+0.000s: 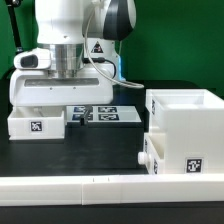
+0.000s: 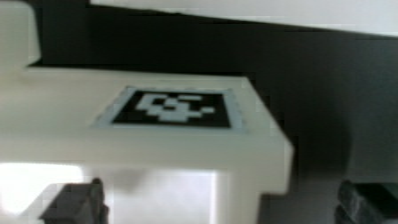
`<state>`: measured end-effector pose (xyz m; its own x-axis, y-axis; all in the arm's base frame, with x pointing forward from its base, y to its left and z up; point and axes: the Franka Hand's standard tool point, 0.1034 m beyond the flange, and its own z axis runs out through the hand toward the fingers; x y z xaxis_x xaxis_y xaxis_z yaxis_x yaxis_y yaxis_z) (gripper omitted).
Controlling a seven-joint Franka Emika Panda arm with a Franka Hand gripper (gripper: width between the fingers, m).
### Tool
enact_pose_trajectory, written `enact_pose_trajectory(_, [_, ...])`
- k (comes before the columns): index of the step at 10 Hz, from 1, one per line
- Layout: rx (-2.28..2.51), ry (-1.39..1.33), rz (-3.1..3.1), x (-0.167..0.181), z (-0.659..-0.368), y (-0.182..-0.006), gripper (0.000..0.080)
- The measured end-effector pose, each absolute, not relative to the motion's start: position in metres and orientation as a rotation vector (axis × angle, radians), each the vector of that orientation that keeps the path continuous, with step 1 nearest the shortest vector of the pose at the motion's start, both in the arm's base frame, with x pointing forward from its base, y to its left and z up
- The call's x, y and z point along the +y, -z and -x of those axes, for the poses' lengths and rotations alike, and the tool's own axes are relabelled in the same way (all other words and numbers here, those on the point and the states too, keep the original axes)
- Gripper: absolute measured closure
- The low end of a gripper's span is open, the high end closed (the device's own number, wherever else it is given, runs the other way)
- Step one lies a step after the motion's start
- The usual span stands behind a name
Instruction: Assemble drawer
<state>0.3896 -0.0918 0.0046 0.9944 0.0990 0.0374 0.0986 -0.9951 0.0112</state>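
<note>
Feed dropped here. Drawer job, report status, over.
Fingers open, low over tagged tray at exterior view's left. Casing and second tray at its right, apart from arm. Marker board between; nothing blocking.

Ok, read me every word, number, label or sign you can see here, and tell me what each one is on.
No words or numbers are legible in either view.
Open-topped white plastic box: black-and-white square tag, pattern only.
Low white plastic part at the exterior view's left: similar tag, pattern only.
Flat white marker board: tags, pattern only.
White robot arm: triangle sticker, too small to read.
</note>
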Motion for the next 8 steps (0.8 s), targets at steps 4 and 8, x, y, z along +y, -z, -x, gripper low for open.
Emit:
enact_pose_trajectory(4, [0.157, -0.059, -3.128, -0.0917, -0.3897, -0.0046, 0.0563])
enact_pose_trajectory(8, [0.16, -0.059, -3.128, -0.0916, -0.3898, -0.0046, 0.0759])
